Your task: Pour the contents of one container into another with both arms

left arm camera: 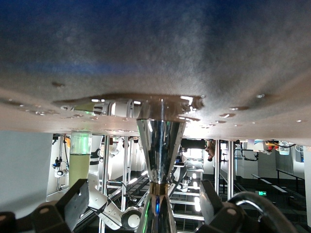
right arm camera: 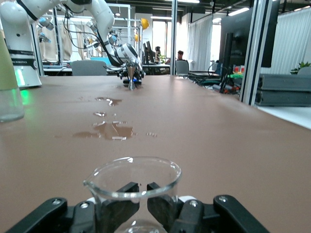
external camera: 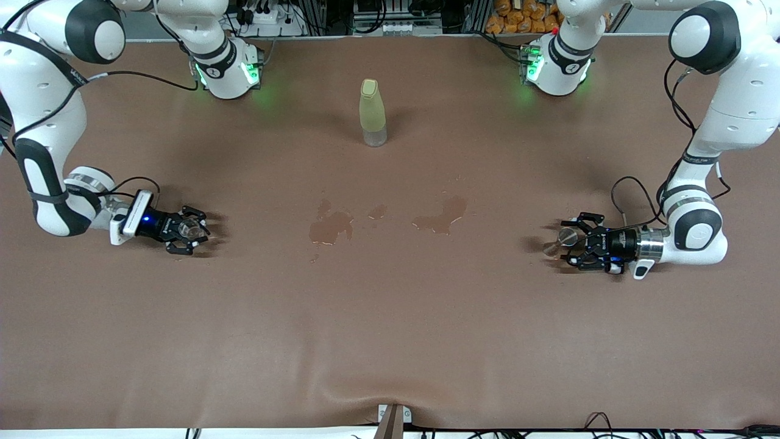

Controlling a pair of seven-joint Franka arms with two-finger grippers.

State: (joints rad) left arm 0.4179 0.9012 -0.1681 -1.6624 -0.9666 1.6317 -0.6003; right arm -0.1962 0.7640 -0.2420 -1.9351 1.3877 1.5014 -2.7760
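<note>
Right gripper (external camera: pixel 194 231) grips the glass cup (external camera: pixel 190 228) at its end of the wet-patched brown worktop (external camera: pixel 390 317); left gripper (external camera: pixel 568 244) stands wide around the metal cup (external camera: pixel 563 239).

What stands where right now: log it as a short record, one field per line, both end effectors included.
glass cup: in the right end effector, shut on it, low at the right arm's end of the table
metal cup: between the fingers of the left end effector, which are open
bottle: upright, mid-table, farther from the front camera than the wet patches
pouring: not yet begun
</note>
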